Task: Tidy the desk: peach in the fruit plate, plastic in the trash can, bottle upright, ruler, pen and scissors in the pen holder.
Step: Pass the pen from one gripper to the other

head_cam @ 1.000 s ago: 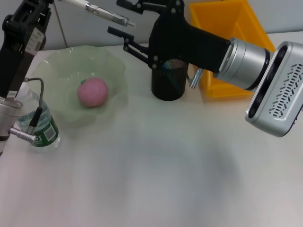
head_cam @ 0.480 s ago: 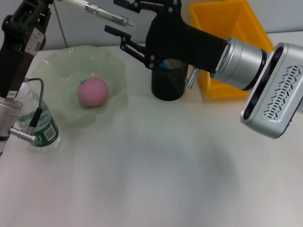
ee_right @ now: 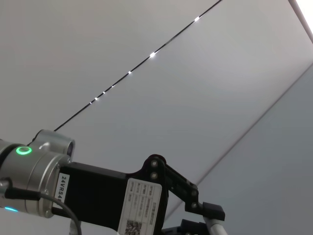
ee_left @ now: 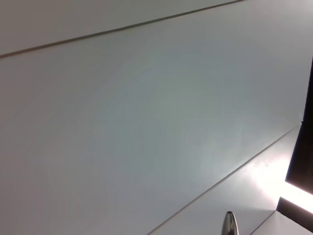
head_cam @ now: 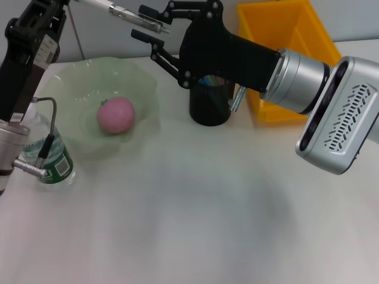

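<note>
open right tool (head_cam: 145,23) above pen holder (head_cam: 209,100), by left tool's (head_cam: 74,2) pen (head_cam: 133,16)

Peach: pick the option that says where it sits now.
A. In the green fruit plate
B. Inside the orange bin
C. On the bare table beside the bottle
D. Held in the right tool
A: the head view shows the pink peach resting in the middle of the pale green fruit plate, apart from the bottle and from the right tool.
</note>
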Available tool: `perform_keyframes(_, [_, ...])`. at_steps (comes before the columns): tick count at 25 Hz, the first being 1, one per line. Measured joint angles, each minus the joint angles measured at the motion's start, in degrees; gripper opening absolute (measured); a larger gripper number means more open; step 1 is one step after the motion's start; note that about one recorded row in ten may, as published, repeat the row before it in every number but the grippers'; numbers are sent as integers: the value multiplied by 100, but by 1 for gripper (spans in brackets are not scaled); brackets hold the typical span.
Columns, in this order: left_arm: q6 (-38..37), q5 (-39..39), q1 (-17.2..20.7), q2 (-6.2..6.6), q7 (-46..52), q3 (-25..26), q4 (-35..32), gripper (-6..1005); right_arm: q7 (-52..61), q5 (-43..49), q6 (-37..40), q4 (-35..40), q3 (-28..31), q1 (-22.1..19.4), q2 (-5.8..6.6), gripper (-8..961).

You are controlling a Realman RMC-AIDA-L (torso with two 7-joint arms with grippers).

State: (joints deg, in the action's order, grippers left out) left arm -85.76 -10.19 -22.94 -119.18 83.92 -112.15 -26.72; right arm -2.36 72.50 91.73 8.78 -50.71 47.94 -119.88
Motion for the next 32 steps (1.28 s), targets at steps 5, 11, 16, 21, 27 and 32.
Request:
perform_keyframes(5, [5,0,-3,0,2,0,0,149,-2,1,-5,1,0,3,0,264])
perform_keyframes(11, [7,0,8,0,2,-8,0,152,-2,1,-3,-14,0,8,0,204])
perform_keyframes(16, [8,-14,6,1,2,-35,-2,153,-2,0,4,-56,2,22,1,173])
perform_keyframes(21, [8,-22,-6,4,2,-65,-9,155,17,0,14,-61,13,22,1,147])
perform_keyframes(27, [6,-21,-6,2,2,-74,-9,158,23,1,28,-61,18,22,0,122])
perform_keyframes(32, [-6,20,22,-4,-21,-88,-7,160,37,4,31,-61,28,12,-2,128])
